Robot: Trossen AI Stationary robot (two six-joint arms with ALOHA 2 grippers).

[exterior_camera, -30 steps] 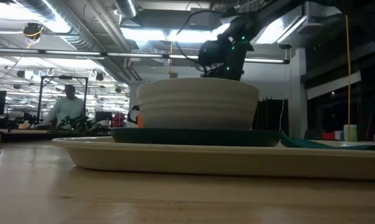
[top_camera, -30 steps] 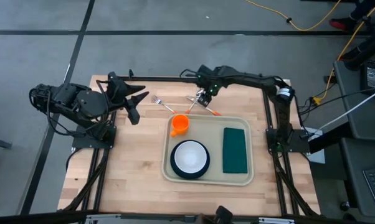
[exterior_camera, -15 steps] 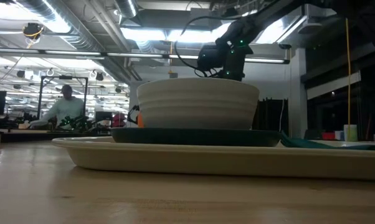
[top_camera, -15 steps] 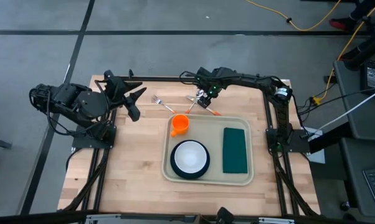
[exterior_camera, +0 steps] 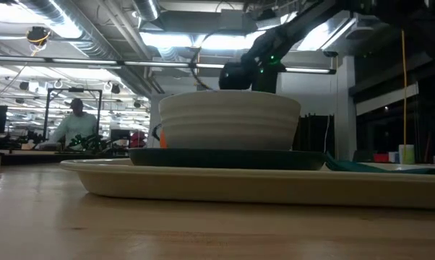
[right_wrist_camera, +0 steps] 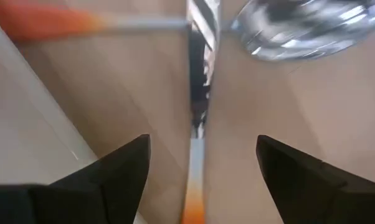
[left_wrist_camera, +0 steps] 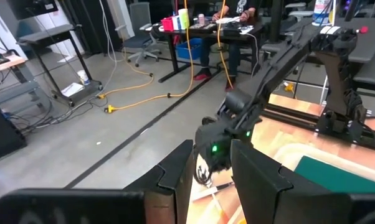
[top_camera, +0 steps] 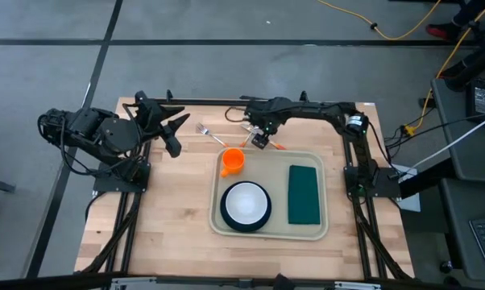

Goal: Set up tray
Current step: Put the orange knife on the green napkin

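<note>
I read the setup as well along but unfinished. The tray [top_camera: 268, 234] lies on the bench [top_camera: 154, 217] toward its near right, and it already carries three things: a white bowl [top_camera: 245, 203] on a dark plate [top_camera: 261, 221] at its near left, an orange cup [top_camera: 233, 160] at its far left corner, and a green napkin [top_camera: 304, 194] along its right side. What remains, by my judgement, is the cutlery, which lies on the bare wood just beyond the tray's far edge: a fork [top_camera: 210, 134] to the left and orange-handled pieces [top_camera: 272, 143] beside it. My right gripper [top_camera: 260, 138] hangs directly over those pieces, fingers [right_wrist_camera: 113, 177] spread wide and holding nothing; the right wrist view shows a slim utensil shaft [right_wrist_camera: 199, 93] lined up between them and a spoon bowl [right_wrist_camera: 306, 28] just off to one side. My left gripper [top_camera: 172, 133] waits at the far left of the bench, well apart from the tray, fingers [left_wrist_camera: 175, 180] parted and empty.
</note>
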